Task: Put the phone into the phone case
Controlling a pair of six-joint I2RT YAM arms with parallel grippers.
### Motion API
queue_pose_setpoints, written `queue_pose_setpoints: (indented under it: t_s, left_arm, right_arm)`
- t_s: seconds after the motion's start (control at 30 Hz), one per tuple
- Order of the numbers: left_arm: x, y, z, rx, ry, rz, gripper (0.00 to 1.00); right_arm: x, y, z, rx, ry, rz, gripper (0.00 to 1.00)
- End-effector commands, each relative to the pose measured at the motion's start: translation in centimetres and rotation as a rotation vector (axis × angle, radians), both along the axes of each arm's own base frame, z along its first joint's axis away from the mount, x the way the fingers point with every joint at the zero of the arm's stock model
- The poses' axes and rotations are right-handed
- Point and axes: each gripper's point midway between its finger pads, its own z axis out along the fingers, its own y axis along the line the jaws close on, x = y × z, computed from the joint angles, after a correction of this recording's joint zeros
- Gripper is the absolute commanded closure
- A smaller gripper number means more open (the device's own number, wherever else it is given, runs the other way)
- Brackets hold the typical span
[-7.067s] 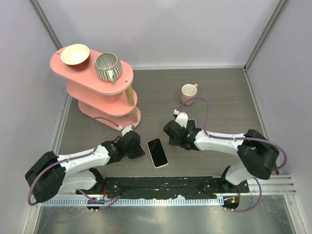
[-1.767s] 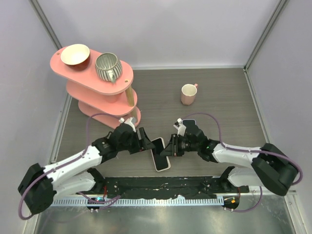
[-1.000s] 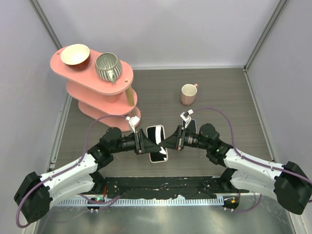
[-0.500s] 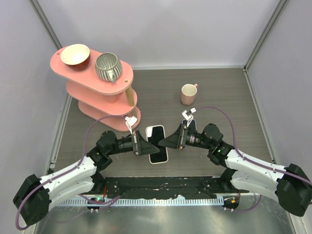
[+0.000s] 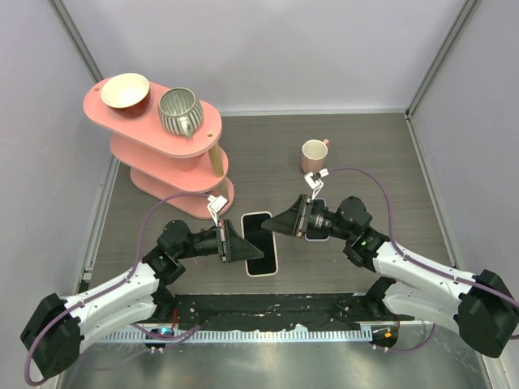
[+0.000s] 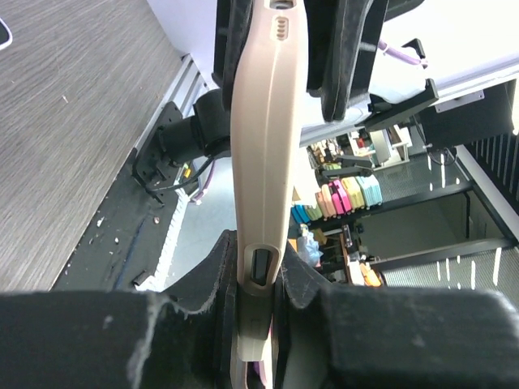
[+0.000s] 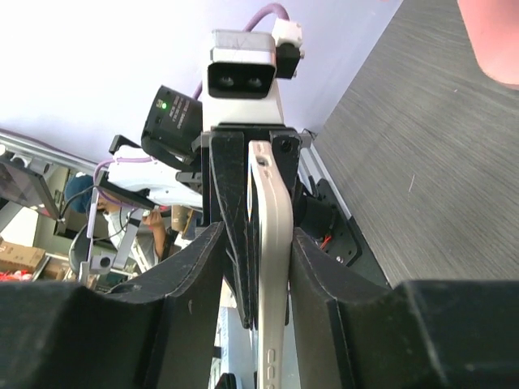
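Observation:
A cream phone case (image 5: 261,243) with a black face is held face up, above the table, between my two grippers. I cannot tell whether the black face is the phone's screen. My left gripper (image 5: 246,248) is shut on its left long edge, and my right gripper (image 5: 277,224) is partly open around its right edge near the far end. In the left wrist view the case (image 6: 268,121) runs edge-on out of my left gripper (image 6: 261,251). In the right wrist view the case (image 7: 274,235) sits between my right gripper (image 7: 255,251) fingers.
A small dark flat object (image 5: 319,203) lies on the table behind the right gripper, partly hidden by a cable. A pink mug (image 5: 313,156) stands further back. A pink tiered stand (image 5: 174,154) with a bowl and a striped pot stands at the back left.
Both grippers closed on the case, which lay on the table, and lifted it. Over the last second it has moved a little toward the front and its face shows darker.

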Motion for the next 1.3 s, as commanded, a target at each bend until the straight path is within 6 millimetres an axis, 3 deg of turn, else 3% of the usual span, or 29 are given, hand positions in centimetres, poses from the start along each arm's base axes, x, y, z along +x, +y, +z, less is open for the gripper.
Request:
queue_pose_setpoints:
  t_s: [0.0, 0.07, 0.1, 0.13, 0.2, 0.27, 0.33, 0.37, 0.4, 0.5, 0.6, 0.73, 0.97, 1.13, 1.23, 1.27]
  left_arm:
    - [-1.2, 0.3, -0.6, 0.001, 0.012, -0.053, 1.0]
    - [-1.2, 0.3, -0.9, 0.006, 0.018, -0.054, 1.0]
    - [-1.2, 0.3, -1.0, 0.007, 0.019, -0.053, 1.0]
    - [-1.1, 0.3, -1.1, 0.01, 0.022, -0.046, 1.0]
    - [-1.0, 0.2, -1.4, 0.018, 0.028, -0.043, 1.0]
    - [-0.7, 0.2, -1.8, 0.032, 0.04, -0.026, 1.0]
    - [-0.2, 0.1, -2.4, 0.062, 0.052, -0.003, 1.0]
    - [0.0, 0.1, -2.3, 0.059, 0.049, 0.009, 1.0]
    - [0.1, 0.1, -2.1, 0.05, 0.043, 0.017, 1.0]
    - [0.7, 0.2, -0.4, 0.006, 0.017, 0.056, 1.0]
    - [1.4, 0.3, 1.2, -0.025, -0.012, 0.099, 1.0]
    - [1.8, 0.7, 3.2, -0.057, -0.053, 0.146, 1.0]
    - [3.0, 0.8, 4.0, -0.065, -0.061, 0.209, 1.0]
    - [3.1, 0.5, 4.0, -0.078, -0.054, 0.197, 1.0]
    - [3.2, 0.4, 3.9, -0.078, -0.051, 0.198, 1.0]
    - [3.2, 0.4, 3.8, -0.077, -0.05, 0.2, 1.0]
  right_arm:
    - [0.8, -0.2, 5.8, 0.135, -0.137, -0.028, 0.59]
    - [0.8, -0.1, 5.8, 0.131, -0.139, -0.018, 0.69]
    - [0.6, -0.1, 5.8, 0.135, -0.144, -0.007, 0.86]
    - [0.6, -0.1, 5.6, 0.136, -0.141, -0.006, 0.92]
    - [0.6, -0.1, 5.6, 0.142, -0.143, -0.009, 0.99]
    - [0.6, -0.2, 5.3, 0.132, -0.142, -0.016, 0.99]
    - [0.7, -0.3, 4.8, 0.105, -0.14, -0.024, 0.93]
    - [0.6, -0.3, 4.7, 0.1, -0.138, -0.021, 0.84]
    - [0.5, -0.4, 4.3, 0.079, -0.124, -0.022, 0.66]
    - [-0.4, -0.5, 2.8, 0.029, -0.113, 0.025, 0.45]
    - [-2.7, -0.8, 1.1, 0.01, -0.098, 0.135, 0.35]
    - [-5.1, -1.6, -2.3, -0.019, -0.028, 0.22, 0.32]
    - [-7.5, -2.7, -2.9, 0.045, -0.029, 0.261, 0.34]
    - [-7.6, -2.2, -3.9, 0.023, -0.012, 0.271, 0.34]
    - [-7.7, -1.8, -4.2, 0.027, -0.006, 0.279, 0.41]
    - [-7.4, -1.7, -4.2, 0.033, -0.005, 0.263, 0.49]
